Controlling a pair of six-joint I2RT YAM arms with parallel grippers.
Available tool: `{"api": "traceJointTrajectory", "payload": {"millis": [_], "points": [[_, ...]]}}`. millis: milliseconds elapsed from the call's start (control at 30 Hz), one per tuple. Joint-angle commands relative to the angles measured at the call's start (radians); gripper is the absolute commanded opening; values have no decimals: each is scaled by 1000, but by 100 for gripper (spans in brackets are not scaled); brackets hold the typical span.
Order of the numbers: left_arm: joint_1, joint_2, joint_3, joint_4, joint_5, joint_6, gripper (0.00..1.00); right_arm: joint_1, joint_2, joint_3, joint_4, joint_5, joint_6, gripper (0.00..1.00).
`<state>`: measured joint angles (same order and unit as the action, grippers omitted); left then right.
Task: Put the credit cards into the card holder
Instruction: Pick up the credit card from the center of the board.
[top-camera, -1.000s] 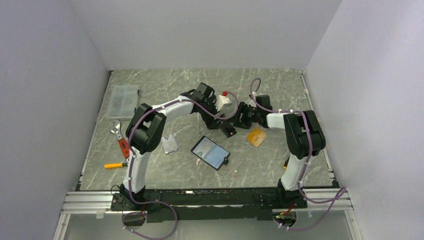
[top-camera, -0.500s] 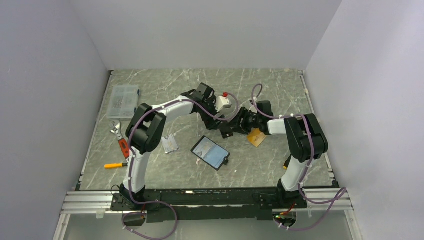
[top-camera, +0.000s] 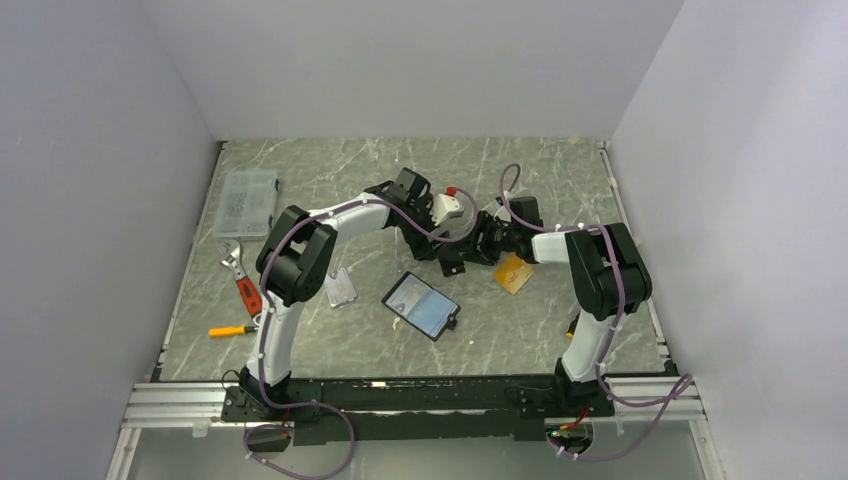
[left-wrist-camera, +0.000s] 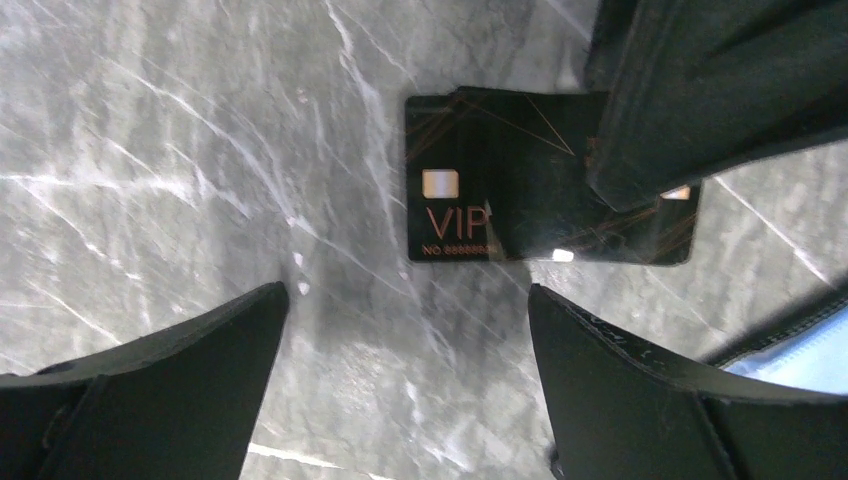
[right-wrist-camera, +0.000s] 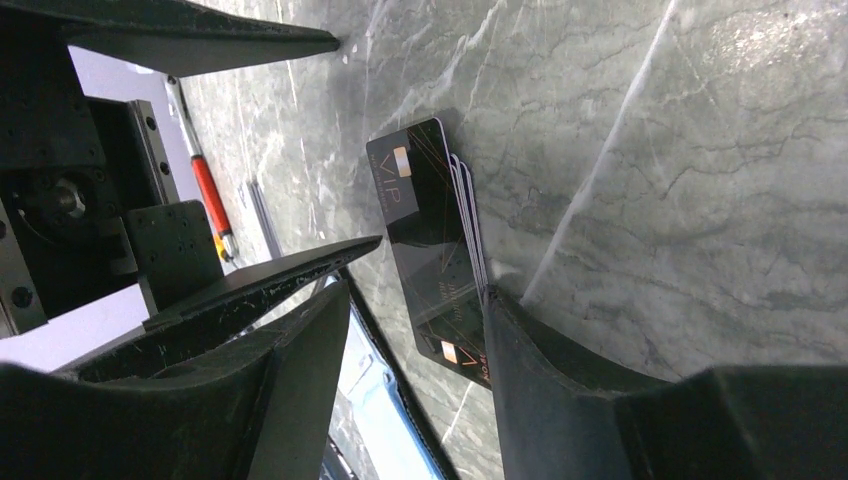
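Note:
A fanned stack of black credit cards (left-wrist-camera: 470, 185) (right-wrist-camera: 425, 225) marked VIP lies flat on the marble table. My right gripper (right-wrist-camera: 415, 305) (top-camera: 468, 250) straddles the stack with its jaws apart; one of its fingers (right-wrist-camera: 520, 340) rests against the stack's edge, and the other stands clear of it. My left gripper (left-wrist-camera: 405, 315) (top-camera: 434, 243) hovers wide open just short of the cards, holding nothing. An orange-tan card (top-camera: 513, 272) lies to the right. The card holder (top-camera: 420, 304) lies open nearer the front, its bluish pockets facing up.
A clear box of screws (top-camera: 247, 200) sits at the back left. A wrench (top-camera: 232, 260), a red-handled tool (top-camera: 246, 296) and a yellow-handled screwdriver (top-camera: 230, 330) lie along the left side. A clear sleeve (top-camera: 340, 288) lies beside the left arm.
My right gripper has stayed at the black cards, close to the left gripper, with its jaws slightly narrower. The left arm has hardly moved.

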<state>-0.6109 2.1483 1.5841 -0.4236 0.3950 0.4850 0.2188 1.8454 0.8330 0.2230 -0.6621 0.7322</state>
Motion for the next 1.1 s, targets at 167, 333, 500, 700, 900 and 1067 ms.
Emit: {"api": "traceJointTrajectory", "payload": {"millis": [167, 333, 500, 700, 900, 1067], "points": [[-19, 44, 59, 20, -15, -20, 97, 5, 48, -36, -58, 74, -50, 54], [-18, 15, 38, 29, 14, -16, 97, -2, 45, -58, -48, 76, -48, 53], [-18, -8, 7, 55, 35, -18, 98, -7, 55, -63, -33, 68, -38, 52], [-18, -18, 9, 36, 77, -15, 98, -10, 64, -66, -26, 67, -35, 51], [-18, -10, 20, 42, 64, -26, 98, -16, 78, -66, -22, 61, -35, 51], [-18, 11, 43, 43, 59, -44, 97, -17, 79, -67, -21, 58, -38, 51]]}}
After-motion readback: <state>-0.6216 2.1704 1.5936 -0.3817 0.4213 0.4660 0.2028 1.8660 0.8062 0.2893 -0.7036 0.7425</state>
